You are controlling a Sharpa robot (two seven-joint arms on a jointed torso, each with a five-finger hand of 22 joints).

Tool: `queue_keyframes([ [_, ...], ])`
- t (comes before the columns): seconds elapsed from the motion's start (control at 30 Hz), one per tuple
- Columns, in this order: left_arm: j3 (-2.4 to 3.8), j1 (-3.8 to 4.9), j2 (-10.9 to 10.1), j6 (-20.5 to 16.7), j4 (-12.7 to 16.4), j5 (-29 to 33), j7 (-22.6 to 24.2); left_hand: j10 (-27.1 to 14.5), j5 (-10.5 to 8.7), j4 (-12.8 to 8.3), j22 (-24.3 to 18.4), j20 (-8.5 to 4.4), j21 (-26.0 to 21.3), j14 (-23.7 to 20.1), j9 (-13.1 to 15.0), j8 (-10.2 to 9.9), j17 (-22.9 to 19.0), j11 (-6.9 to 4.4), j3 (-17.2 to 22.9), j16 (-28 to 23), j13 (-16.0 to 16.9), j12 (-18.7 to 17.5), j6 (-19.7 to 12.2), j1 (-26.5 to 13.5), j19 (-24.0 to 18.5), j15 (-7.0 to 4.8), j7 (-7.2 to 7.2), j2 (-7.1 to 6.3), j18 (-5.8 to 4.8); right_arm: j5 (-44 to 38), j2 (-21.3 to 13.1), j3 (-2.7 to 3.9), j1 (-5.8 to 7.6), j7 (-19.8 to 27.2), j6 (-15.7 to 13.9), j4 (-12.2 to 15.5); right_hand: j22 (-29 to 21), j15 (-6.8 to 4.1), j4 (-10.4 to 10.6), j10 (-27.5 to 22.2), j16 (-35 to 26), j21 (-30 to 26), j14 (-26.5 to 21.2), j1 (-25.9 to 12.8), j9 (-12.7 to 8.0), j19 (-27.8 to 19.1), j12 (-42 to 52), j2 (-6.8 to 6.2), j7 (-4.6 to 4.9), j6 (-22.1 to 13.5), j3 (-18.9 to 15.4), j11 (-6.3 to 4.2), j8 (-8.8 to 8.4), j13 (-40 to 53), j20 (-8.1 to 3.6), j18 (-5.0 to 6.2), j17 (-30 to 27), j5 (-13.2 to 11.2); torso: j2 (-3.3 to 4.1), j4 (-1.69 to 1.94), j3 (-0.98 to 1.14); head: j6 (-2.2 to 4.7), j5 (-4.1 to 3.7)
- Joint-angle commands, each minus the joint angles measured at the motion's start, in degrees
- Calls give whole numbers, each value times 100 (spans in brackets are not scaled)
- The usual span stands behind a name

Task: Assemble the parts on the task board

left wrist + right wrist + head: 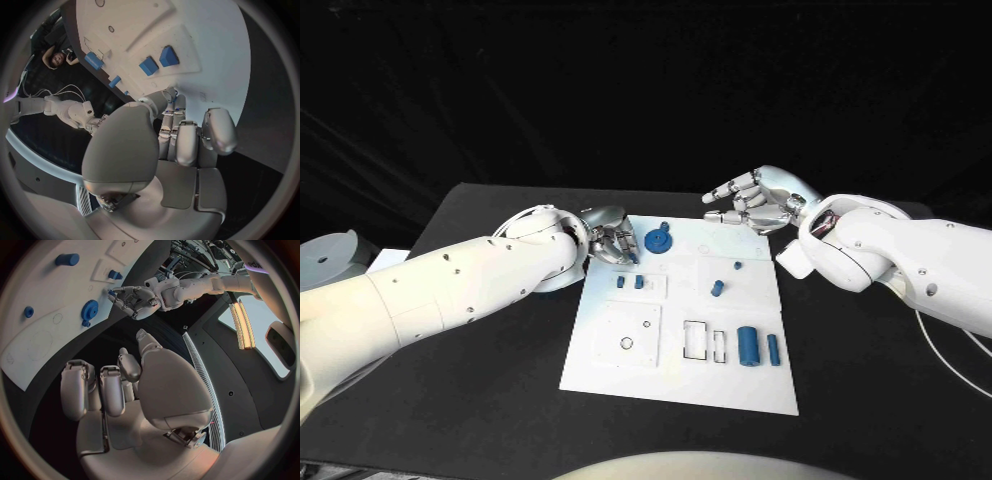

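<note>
The white task board lies mid-table. On it are a blue gear, two small blue blocks, a small blue piece, a blue cylinder and a thin blue bar. My left hand hovers over the board's far left corner, fingers curled, and appears to pinch a small blue part at its fingertips. My right hand hangs just past the board's far edge, fingers curled in with nothing in them. The right wrist view shows the gear and the left hand.
Rectangular outlined recesses and a raised square with a small hole mark the board's near half. A grey round object sits at the table's left edge. A thin cable runs along the right side.
</note>
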Motion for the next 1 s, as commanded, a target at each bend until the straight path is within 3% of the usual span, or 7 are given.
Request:
queue_keyframes([
  [0.03,1,-9,33,100,-1,34,29,43,25,-25,9,3,23,198,8,-6,-6,4,4,-15,7,-17,34,-69,31,-15,-10,-1,-36,-40,8,0,-5,55,59,2,3,-16,-10,-19,-32,-22,398,-1,7,-23,-1,62,-3,36,-13,-8,16,0,-12,57,589,24,-2,-7,2,-2,4],
  [0.4,-1,-18,63,119,-2,34,54,67,23,-36,24,0,38,197,11,-4,-14,-4,-2,-15,13,-21,53,-85,34,-21,-18,3,-38,-40,6,0,-5,54,61,3,-1,-18,-22,-20,-41,-26,396,5,7,-22,-4,75,-3,40,-12,-10,17,-9,-14,57,579,37,-3,0,3,-4,-7],
  [1.0,-5,-18,99,550,-74,21,-73,105,2,-82,64,-18,69,191,11,-19,-42,-25,-60,-12,30,-62,77,-158,35,-44,-48,-3,-44,-39,5,0,-5,54,67,5,-1,-18,-22,-20,-41,-26,396,5,7,-22,-4,75,-3,40,-12,-10,17,-9,-14,57,579,37,1,0,3,-8,0],
])
